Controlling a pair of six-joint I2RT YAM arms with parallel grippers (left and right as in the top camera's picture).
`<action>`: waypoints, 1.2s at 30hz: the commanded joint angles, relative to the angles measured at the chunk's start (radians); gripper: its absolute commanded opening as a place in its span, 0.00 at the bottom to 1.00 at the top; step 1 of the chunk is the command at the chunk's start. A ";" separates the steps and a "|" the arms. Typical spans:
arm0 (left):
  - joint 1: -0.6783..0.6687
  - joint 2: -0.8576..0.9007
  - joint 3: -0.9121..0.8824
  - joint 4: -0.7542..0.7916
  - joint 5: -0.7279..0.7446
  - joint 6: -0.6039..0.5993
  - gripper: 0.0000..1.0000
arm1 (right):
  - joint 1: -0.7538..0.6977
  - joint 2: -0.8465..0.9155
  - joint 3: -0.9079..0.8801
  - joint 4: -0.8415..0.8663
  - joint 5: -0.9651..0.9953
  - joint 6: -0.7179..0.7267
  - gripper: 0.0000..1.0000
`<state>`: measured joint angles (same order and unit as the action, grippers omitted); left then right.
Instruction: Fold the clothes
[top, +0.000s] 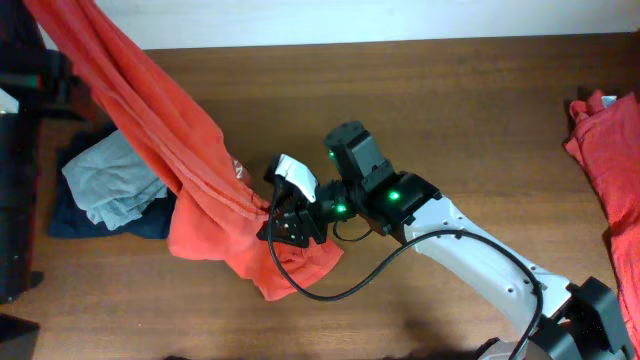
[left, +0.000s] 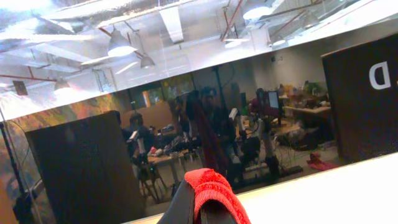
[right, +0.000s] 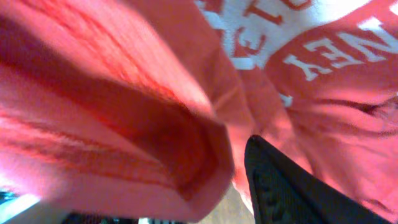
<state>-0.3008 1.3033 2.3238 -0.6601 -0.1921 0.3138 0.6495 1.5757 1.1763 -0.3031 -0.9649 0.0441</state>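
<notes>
A red-orange T-shirt (top: 170, 140) with white printing hangs in a long band from the top left corner down to the table, where its lower end lies bunched (top: 250, 250). In the left wrist view my left gripper (left: 200, 198) is shut on a ribbed edge of this shirt (left: 214, 183), held high. My right gripper (top: 285, 222) is at a fold of the hanging shirt, well above the bunched lower part. The right wrist view is filled with red cloth (right: 124, 93) and white letters (right: 298, 37). One black finger (right: 292, 186) shows, a small gap away from a loose fold; the other finger is hidden.
A heap of grey and dark blue clothes (top: 105, 185) lies at the left, partly under the hanging shirt. Another red garment (top: 610, 150) sits at the right edge. The right arm (top: 480, 255) and its black cable (top: 350, 280) cross the front of the brown table (top: 450, 100).
</notes>
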 joint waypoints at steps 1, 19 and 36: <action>0.002 -0.007 0.022 0.017 -0.015 -0.006 0.01 | 0.005 -0.003 -0.001 0.017 -0.083 -0.014 0.52; 0.002 -0.007 0.022 0.004 -0.016 -0.006 0.01 | -0.019 -0.011 -0.001 0.056 -0.133 0.090 0.04; 0.002 0.027 0.022 -0.225 -0.038 -0.016 0.00 | -0.306 -0.474 0.620 -0.613 0.899 0.107 0.04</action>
<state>-0.3008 1.3193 2.3291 -0.8616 -0.2268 0.3134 0.3813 1.1942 1.5852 -0.8474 -0.4137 0.1524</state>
